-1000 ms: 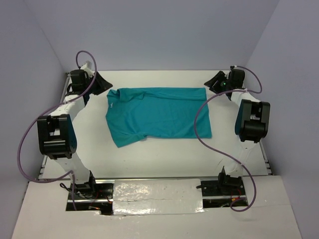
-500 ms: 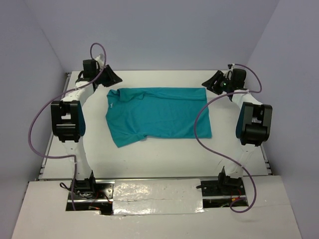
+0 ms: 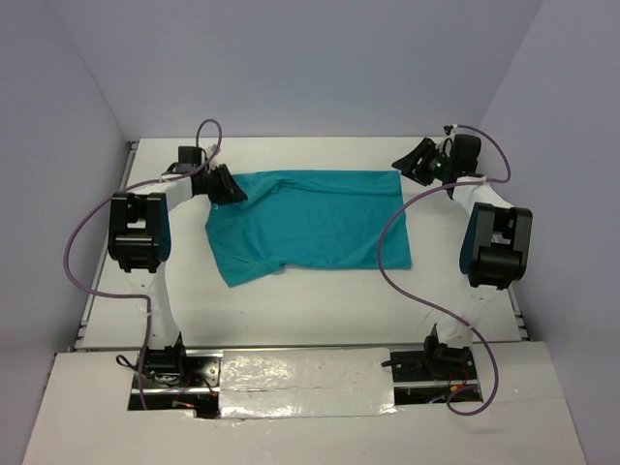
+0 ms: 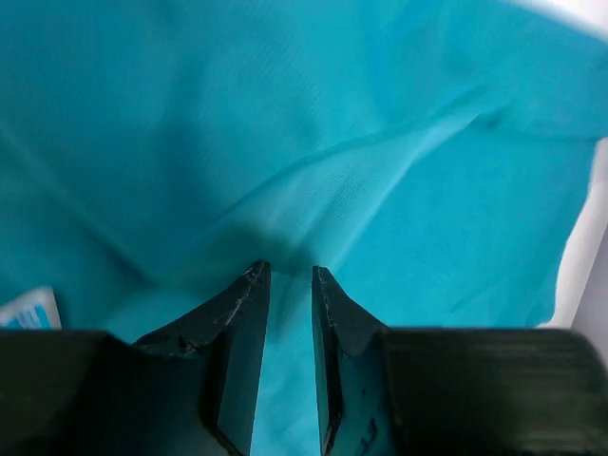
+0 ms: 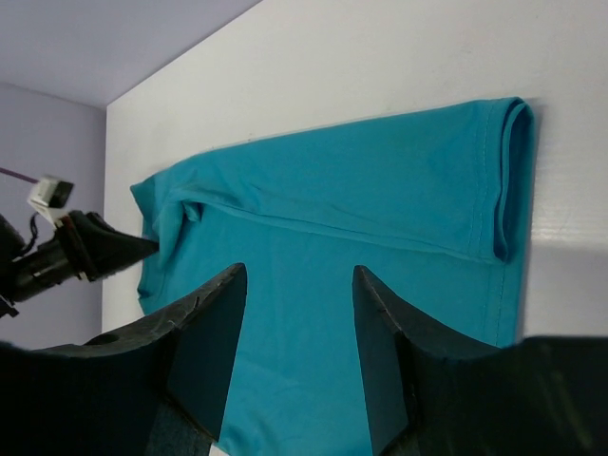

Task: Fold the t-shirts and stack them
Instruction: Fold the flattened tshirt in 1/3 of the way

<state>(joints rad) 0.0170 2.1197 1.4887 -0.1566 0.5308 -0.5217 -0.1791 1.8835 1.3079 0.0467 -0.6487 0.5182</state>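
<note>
The teal t-shirt (image 3: pixel 320 218) lies flat on the white table (image 3: pixel 320 310), folded lengthwise, with one sleeve sticking out at its near left corner. My left gripper (image 3: pixel 231 189) sits on the shirt's far left corner. In the left wrist view its jaws (image 4: pixel 292 271) stand nearly closed, with no cloth between them yet. My right gripper (image 3: pixel 407 160) is open and empty, hovering by the shirt's far right corner. In the right wrist view (image 5: pixel 299 275) the shirt (image 5: pixel 361 190) shows below the spread fingers.
Purple cables loop from both arms, and the right one (image 3: pixel 383 242) hangs over the shirt's right edge. Grey walls close in the table on three sides. A pale label (image 4: pixel 28 309) shows on the cloth at the left of the left wrist view.
My left arm has swung in from the far left table edge onto the shirt's far left corner and its jaws have narrowed slightly over the cloth. The right gripper has barely moved.
</note>
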